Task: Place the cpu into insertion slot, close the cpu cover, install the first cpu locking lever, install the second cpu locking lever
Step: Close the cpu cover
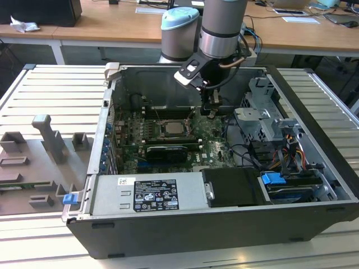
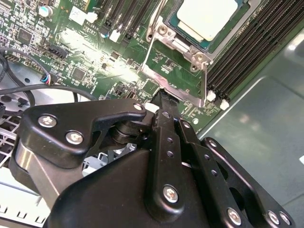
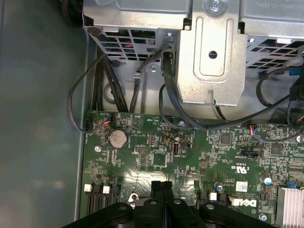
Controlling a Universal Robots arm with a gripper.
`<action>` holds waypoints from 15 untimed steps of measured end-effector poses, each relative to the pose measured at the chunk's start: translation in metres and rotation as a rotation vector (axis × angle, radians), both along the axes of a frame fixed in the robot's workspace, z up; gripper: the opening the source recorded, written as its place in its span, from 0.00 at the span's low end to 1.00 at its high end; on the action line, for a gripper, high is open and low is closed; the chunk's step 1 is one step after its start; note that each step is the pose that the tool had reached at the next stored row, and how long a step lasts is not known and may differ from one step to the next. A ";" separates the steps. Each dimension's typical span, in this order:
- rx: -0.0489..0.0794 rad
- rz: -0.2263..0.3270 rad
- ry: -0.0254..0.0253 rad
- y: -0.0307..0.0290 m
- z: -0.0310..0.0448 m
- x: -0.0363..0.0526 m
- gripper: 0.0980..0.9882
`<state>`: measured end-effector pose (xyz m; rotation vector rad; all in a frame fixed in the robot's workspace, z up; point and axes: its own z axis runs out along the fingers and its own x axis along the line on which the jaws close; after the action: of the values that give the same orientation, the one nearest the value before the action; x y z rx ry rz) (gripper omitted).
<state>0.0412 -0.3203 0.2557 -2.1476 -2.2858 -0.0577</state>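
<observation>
The cpu (image 2: 206, 16), with its pale silver top, lies in the black-framed insertion slot (image 2: 178, 28) on the green board; in the exterior view it sits mid-case (image 1: 171, 128). The cpu cover (image 2: 151, 54), a silver frame with a square window, is swung open away from the chip, and green board shows through the window. My gripper (image 2: 161, 97) is shut with nothing between its black fingers, and its tip is at the cover's free edge. In the exterior view the gripper (image 1: 212, 111) hangs just to the right of the socket. Its closed fingertips (image 3: 156, 186) hover over the board.
Long black memory slots (image 2: 247, 52) flank the socket. A metal drive cage (image 3: 211, 61) and black cables (image 3: 166, 104) lie beyond the board edge, with a coin cell (image 3: 118, 137) near it. The power supply (image 1: 148, 193) fills the case front. Grey fixtures (image 1: 47, 140) stand outside on the exterior view's left.
</observation>
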 end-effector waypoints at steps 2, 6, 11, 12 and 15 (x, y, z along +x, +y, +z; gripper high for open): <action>0.000 0.000 -0.0001 0.0000 0.0000 -0.0004 0.01; 0.000 0.000 0.0000 0.0000 0.0000 -0.0011 0.01; 0.000 0.000 0.0000 0.0000 0.0000 -0.0017 0.01; 0.000 0.000 0.0000 0.0000 0.0000 -0.0018 0.01; 0.000 0.000 0.0000 0.0000 0.0000 -0.0029 0.01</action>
<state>0.0383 -0.3202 0.2557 -2.1478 -2.2857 -0.0577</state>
